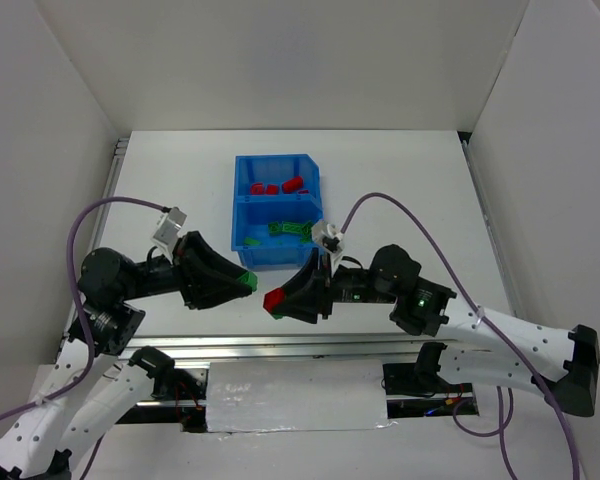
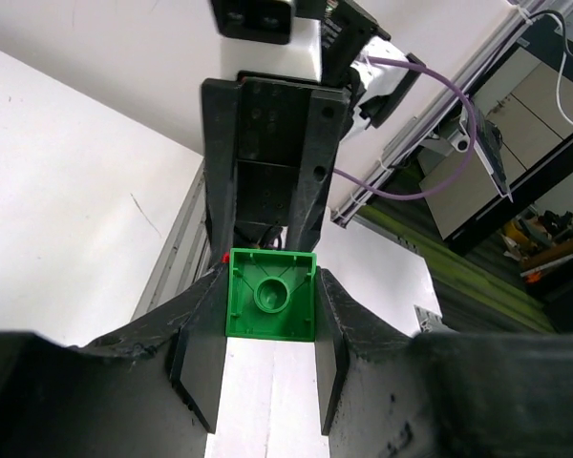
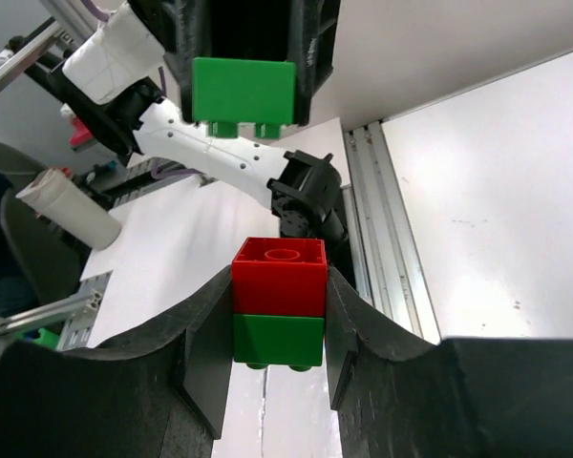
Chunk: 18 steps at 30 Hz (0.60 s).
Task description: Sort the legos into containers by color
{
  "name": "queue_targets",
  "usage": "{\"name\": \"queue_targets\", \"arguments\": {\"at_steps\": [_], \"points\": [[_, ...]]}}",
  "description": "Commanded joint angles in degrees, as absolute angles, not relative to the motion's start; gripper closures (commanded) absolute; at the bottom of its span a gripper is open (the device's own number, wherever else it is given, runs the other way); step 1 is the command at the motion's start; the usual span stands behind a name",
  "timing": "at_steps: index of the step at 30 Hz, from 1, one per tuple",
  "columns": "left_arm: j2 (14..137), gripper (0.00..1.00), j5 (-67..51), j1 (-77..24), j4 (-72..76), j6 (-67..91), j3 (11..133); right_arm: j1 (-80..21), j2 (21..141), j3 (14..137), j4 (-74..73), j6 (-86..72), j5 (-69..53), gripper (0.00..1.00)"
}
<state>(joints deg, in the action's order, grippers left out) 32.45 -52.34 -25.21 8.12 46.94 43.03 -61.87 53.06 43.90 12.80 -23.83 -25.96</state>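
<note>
My left gripper point(image 1: 248, 283) is shut on a green lego point(image 1: 251, 282), held in the air in front of the blue bin point(image 1: 242, 215). In the left wrist view the green lego point(image 2: 271, 296) sits between the fingertips, hollow underside toward the camera. My right gripper point(image 1: 277, 301) is shut on a red-green pair point(image 1: 274, 300), its red half point(image 3: 278, 277) above its green half point(image 3: 278, 342). The two grippers face each other, tips close. The bin's far compartment holds red legos point(image 1: 292, 185). Its near compartment holds green legos point(image 1: 290, 229).
The right wrist view shows the left gripper's green lego point(image 3: 244, 93) straight ahead. A metal rail point(image 1: 280, 345) runs along the table's near edge. White walls enclose the table on three sides. The right arm's cable point(image 1: 410, 215) arcs above the table.
</note>
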Motion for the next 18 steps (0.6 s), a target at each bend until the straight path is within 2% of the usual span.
{"name": "queue_targets", "arguments": {"at_steps": [1, 5, 7, 9, 11, 12, 18], "points": [[35.06, 1.00, -51.51, -25.14, 9.67, 45.27, 46.22, -60.74, 48.88, 42.81, 13.72, -21.45, -24.96, 1.00], [39.19, 1.00, -43.88, -25.22, 3.72, 38.16, 49.21, -59.59, 41.60, 40.43, 9.59, -22.32, -17.51, 1.00], [44.08, 1.00, -37.74, -25.22, 2.29, 33.76, 50.36, -59.59, 38.69, 40.25, 5.20, -25.20, -5.93, 0.99], [51.45, 1.00, -24.14, -25.75, 2.11, 32.70, 51.58, -59.50, 35.78, 41.82, -1.45, -31.07, 8.34, 0.99], [56.75, 1.00, -9.41, -27.07, 2.63, 32.52, 52.99, -59.33, 34.72, 43.58, -7.61, -34.61, 14.48, 1.00], [62.08, 1.00, -6.10, -27.24, 3.85, 32.78, 54.22, -59.33, 34.46, 44.03, -8.86, -37.33, 17.63, 1.00], [79.78, 1.00, -0.28, -28.91, 3.70, 30.68, 62.30, -59.33, 32.08, 44.82, -11.86, -40.87, 19.87, 0.99]]}}
